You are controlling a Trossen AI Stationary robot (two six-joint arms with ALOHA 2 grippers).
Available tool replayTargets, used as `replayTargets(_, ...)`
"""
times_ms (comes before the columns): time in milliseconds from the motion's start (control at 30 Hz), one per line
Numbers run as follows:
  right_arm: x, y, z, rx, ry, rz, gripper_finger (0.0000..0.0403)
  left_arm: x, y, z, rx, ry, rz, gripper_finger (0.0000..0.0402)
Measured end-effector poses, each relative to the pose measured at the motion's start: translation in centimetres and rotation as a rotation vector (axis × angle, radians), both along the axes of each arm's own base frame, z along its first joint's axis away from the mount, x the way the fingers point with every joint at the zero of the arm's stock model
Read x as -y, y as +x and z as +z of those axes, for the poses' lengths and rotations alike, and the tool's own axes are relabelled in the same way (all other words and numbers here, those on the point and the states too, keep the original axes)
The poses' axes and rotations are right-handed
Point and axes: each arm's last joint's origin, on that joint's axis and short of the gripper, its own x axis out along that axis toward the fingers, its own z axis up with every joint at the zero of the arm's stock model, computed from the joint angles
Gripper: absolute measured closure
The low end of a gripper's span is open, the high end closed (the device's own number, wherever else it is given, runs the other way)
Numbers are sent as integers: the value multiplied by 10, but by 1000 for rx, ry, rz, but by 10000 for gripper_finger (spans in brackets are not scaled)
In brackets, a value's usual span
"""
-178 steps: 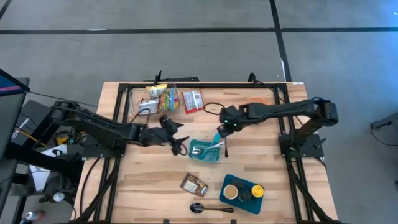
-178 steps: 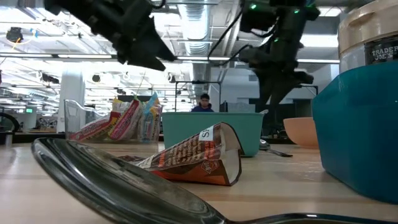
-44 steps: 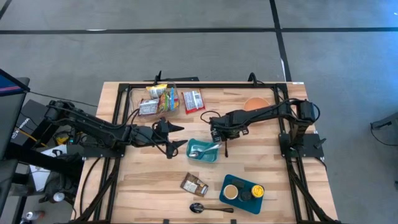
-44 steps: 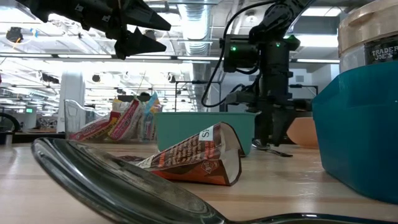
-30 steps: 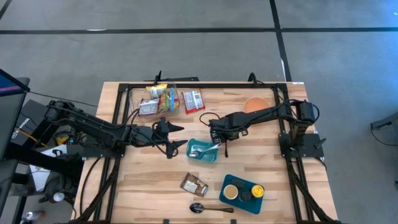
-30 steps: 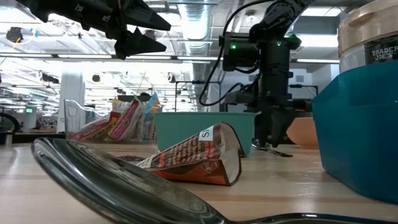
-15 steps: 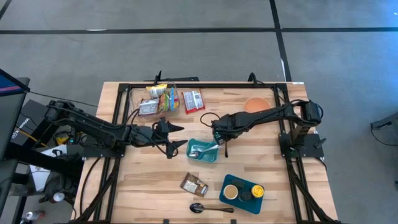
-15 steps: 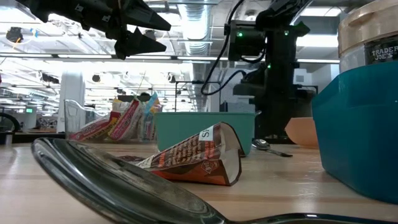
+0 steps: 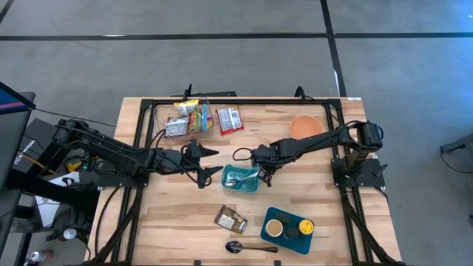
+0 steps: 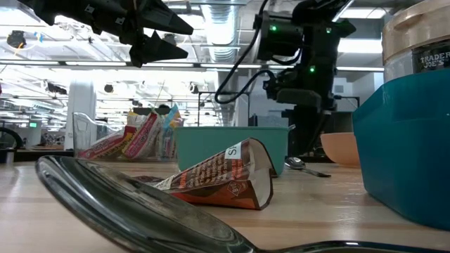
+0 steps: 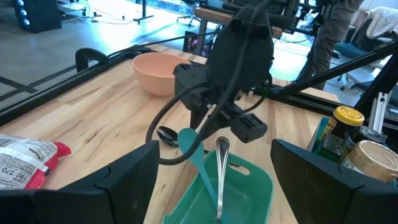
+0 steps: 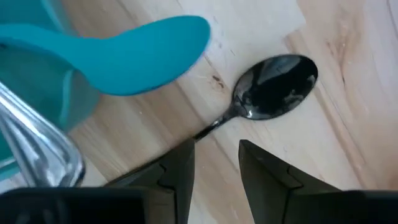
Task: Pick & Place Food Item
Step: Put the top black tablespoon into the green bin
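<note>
Since the earlier high view, the right gripper has dropped lower beside the teal rectangular plastic bin, jaws parted and empty over a dark metal spoon lying on the wooden desk; the left gripper hangs released near the bin's other side. Likely food items, the red snack packets, lie well apart at the desk's far edge, untouched. I judge the jaws could snag the teal plastic spoon or silver spoon jutting from the bin, tipping it.
</note>
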Motion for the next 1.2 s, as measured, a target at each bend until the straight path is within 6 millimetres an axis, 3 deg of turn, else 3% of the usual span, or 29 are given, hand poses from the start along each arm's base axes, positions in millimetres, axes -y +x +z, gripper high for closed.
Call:
replayTargets(233, -2, 3, -1, 32, -17, 48, 285, 0, 0, 0, 0, 0, 0, 101)
replayTargets(533, 1, -10, -30, 51, -9, 56, 285, 0, 0, 0, 0, 0, -2, 101)
replayTargets(1200, 1, -19, -28, -9, -4, 22, 285, 0, 0, 0, 0, 0, -2, 101)
